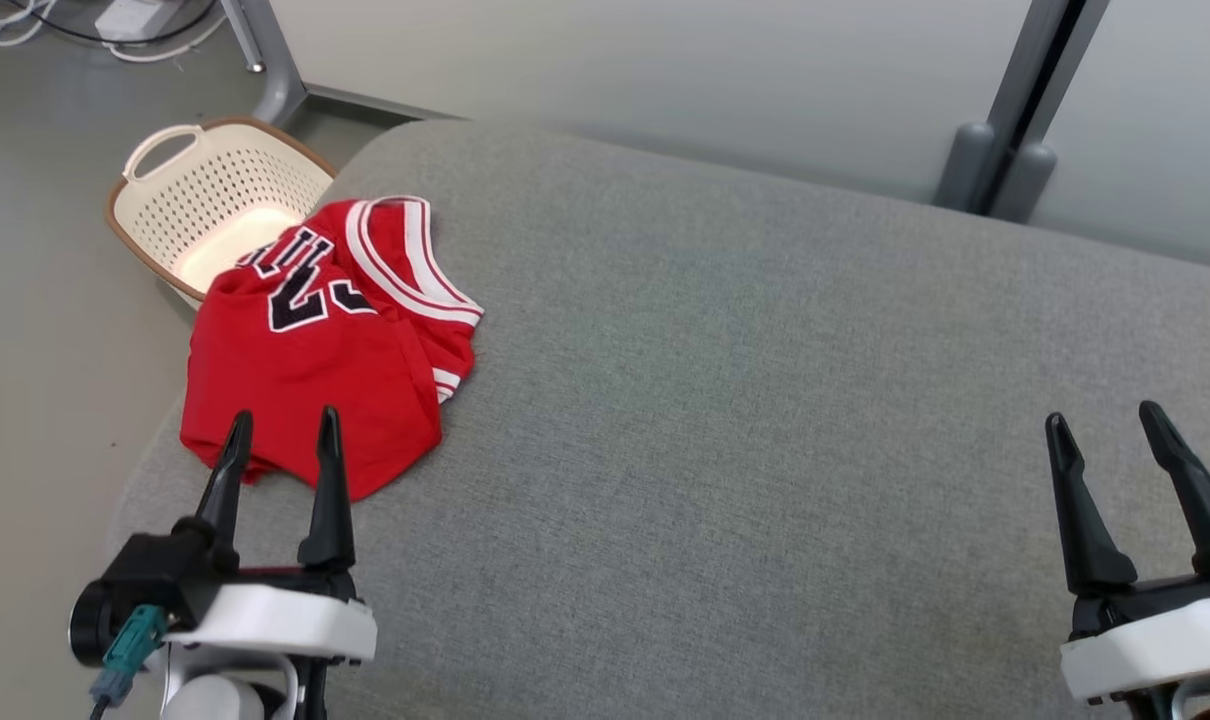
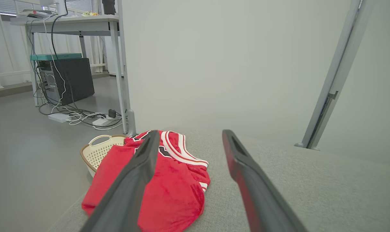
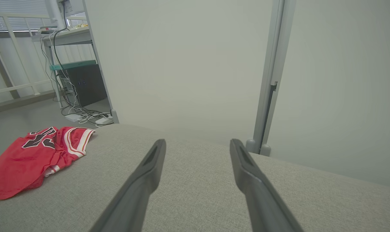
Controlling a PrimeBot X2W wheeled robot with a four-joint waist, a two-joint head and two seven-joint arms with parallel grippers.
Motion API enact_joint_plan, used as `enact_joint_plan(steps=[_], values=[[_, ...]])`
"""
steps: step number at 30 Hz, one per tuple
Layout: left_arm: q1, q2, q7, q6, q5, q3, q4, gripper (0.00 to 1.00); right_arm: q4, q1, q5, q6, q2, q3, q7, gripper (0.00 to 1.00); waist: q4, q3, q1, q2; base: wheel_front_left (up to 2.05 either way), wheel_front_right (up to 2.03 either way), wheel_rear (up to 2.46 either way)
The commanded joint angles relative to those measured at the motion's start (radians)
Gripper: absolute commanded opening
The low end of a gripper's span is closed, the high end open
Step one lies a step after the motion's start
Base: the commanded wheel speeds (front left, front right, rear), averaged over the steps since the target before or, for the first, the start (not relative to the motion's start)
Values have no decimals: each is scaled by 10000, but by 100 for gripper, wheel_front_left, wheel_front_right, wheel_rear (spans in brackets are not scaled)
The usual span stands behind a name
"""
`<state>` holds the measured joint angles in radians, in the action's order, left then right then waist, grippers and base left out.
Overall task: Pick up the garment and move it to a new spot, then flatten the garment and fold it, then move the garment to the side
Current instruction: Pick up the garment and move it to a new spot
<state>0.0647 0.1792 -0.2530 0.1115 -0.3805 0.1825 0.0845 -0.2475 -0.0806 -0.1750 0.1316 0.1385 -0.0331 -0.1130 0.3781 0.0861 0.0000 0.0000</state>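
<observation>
The left gripper (image 1: 285, 415), at the lower left of the head view, has its jaws spread and empty, pointing at the near hem of the red jersey (image 1: 310, 385). The right gripper (image 1: 1103, 412), lower right, is spread too, above bare grey cushion (image 1: 725, 400) and well apart from the cloth.

The risk, as I judge it, is that the jersey sits at the cushion's left edge, beside the basket (image 1: 215, 185). Pinching only the top layer (thin, slippery-looking fabric) could drag it off or unravel it.

It lies rumpled and doubled over, with the white-trimmed opening and black numerals facing up.
</observation>
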Motion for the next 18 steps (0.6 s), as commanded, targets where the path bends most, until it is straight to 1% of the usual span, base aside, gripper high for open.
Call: enact_joint_plan(steps=[1,6,13,18], values=[[388,-32,-51,-20,-7,13,106,100,-181,191,91,-19,85,-24,-88,100,-151,392,0,0,0,0,0],[1348,-415,-92,-259,-211,24,904,100,-754,593,214,-19,280,-88,-387,100,-537,1553,0,0,0,0,0],[3179,-860,-122,-780,-656,-322,3357,100,-1533,1309,113,-19,774,-234,-839,100,-1100,3466,0,0,0,0,0],[4214,-1037,-113,-1177,-1011,-920,5380,100,-1846,1522,160,-19,899,-400,-984,100,-1197,4295,0,0,0,0,0]])
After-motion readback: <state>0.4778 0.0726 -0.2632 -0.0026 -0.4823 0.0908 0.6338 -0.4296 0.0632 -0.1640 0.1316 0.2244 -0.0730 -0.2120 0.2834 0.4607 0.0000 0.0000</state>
